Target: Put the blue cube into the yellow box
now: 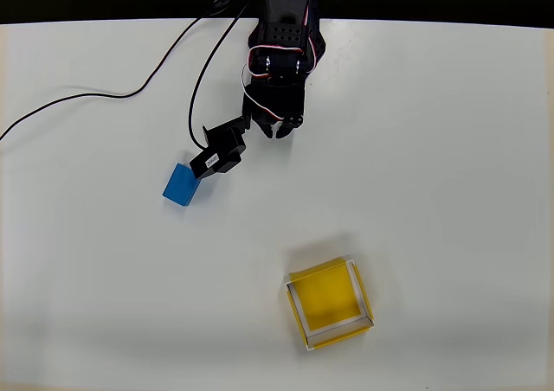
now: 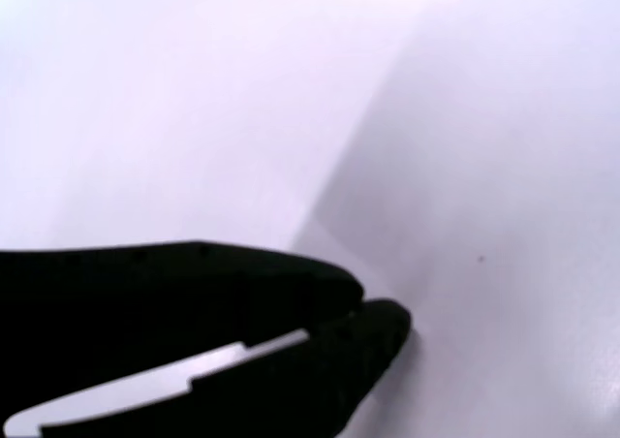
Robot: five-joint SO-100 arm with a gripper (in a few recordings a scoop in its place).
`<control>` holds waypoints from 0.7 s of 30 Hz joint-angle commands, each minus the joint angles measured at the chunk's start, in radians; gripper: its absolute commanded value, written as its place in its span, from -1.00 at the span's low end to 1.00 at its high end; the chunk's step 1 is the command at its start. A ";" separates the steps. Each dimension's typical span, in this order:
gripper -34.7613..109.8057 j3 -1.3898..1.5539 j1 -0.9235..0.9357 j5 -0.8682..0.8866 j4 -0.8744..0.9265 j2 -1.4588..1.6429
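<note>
Wrist view: the two black fingers (image 2: 373, 312) lie pressed together at the tips, nothing between them, with only bare white tabletop (image 2: 465, 118) beyond. A pale strip shows along the seam between them further back.

Overhead view: gripper (image 1: 275, 128) points down the picture, fingers together, empty, near the top centre of the tabletop. A black boxy part (image 1: 221, 151) of the wrist sticks out to its lower left. Arm (image 1: 286, 28) enters from the dark top edge; black cables (image 1: 104, 94) trail off to the left across the tabletop.

Blue cube (image 1: 180, 185) rests on the tabletop at left of centre, just below and left of the boxy part, which overlaps its upper right corner as seen from above. Contact cannot be told.

Yellow box (image 1: 329, 302) sits at lower right of centre, turned slightly, well apart from cube and gripper, with a bare yellow floor.
</note>
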 commanded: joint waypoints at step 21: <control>-0.01 -0.327 0.213 0.087 -0.270 -0.299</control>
